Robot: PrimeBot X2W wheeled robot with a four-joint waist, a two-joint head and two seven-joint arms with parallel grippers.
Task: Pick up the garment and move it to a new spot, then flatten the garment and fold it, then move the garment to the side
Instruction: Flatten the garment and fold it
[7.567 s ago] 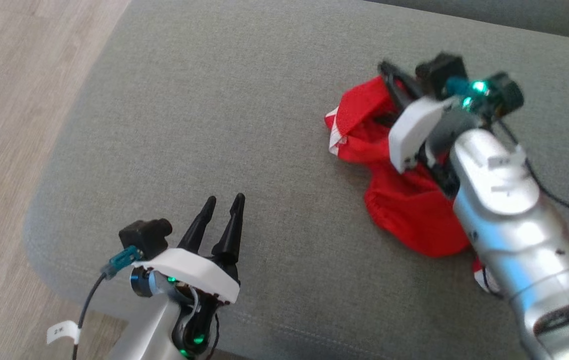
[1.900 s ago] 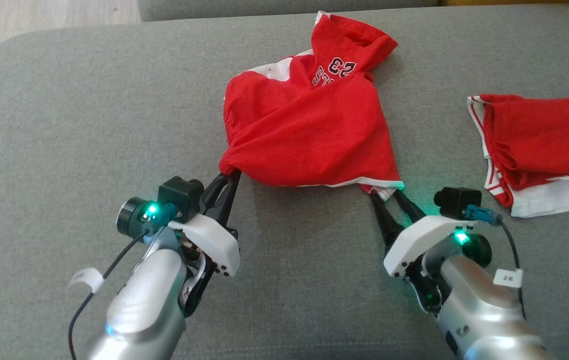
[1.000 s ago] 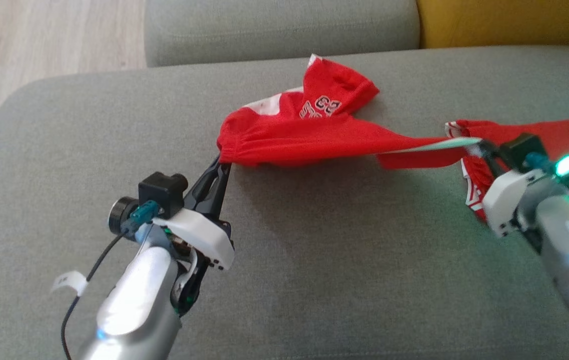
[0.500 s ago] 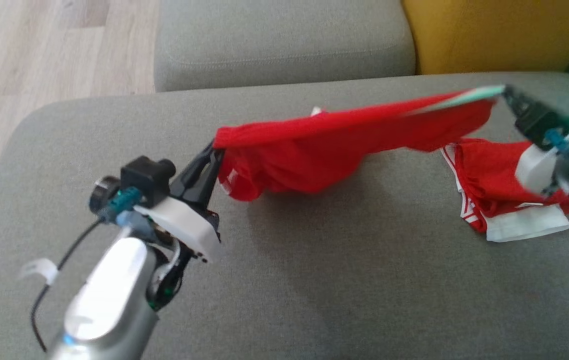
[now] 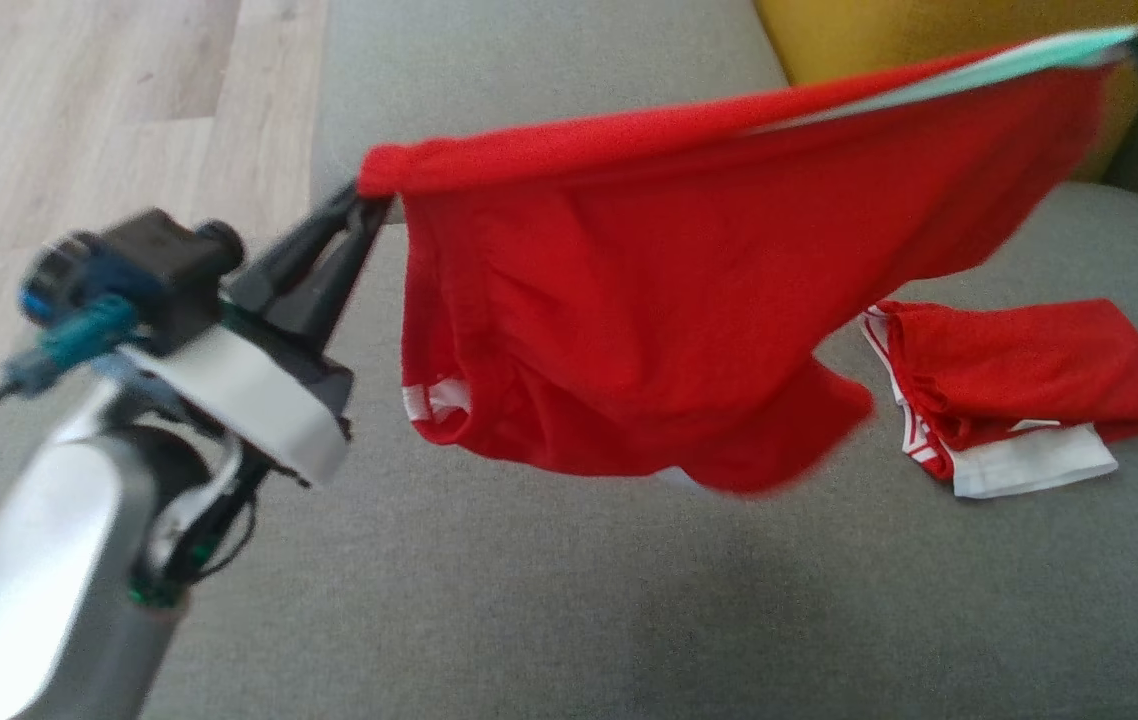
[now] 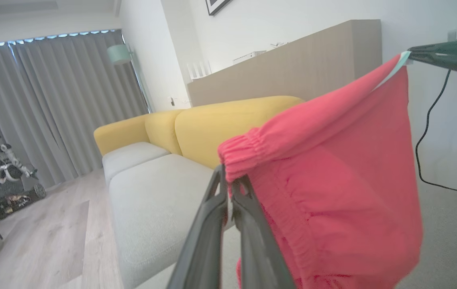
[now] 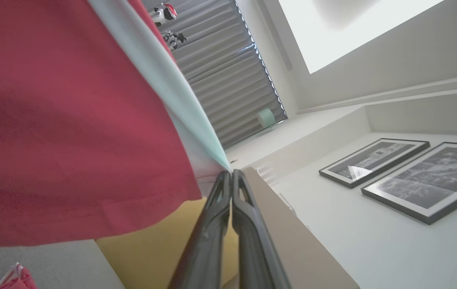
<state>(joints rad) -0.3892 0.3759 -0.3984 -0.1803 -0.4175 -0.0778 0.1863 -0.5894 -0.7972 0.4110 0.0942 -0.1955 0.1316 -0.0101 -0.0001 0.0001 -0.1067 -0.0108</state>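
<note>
Head view: grey sofa seat [image 5: 529, 600] underneath. Red garment [image 5: 649, 300] hung stretched in the air above it, clear of the cushion. Second red garment [image 5: 1019, 370] lying folded on the seat, right side. Left pincer [image 6: 228, 180] clamped on gathered elastic corner; right pincer [image 7: 230, 173] clamped on white-edged corner.

Bright, soft daylight. Head view: motion blur on left gripper [image 5: 369, 203] at 9 o'clock; faint shadow at 6 o'clock.

The garment [image 5: 649, 330] is matt red cloth; the sofa [image 5: 529, 620] coarse grey weave; upper left, wood-grain floor [image 5: 79, 100].
</note>
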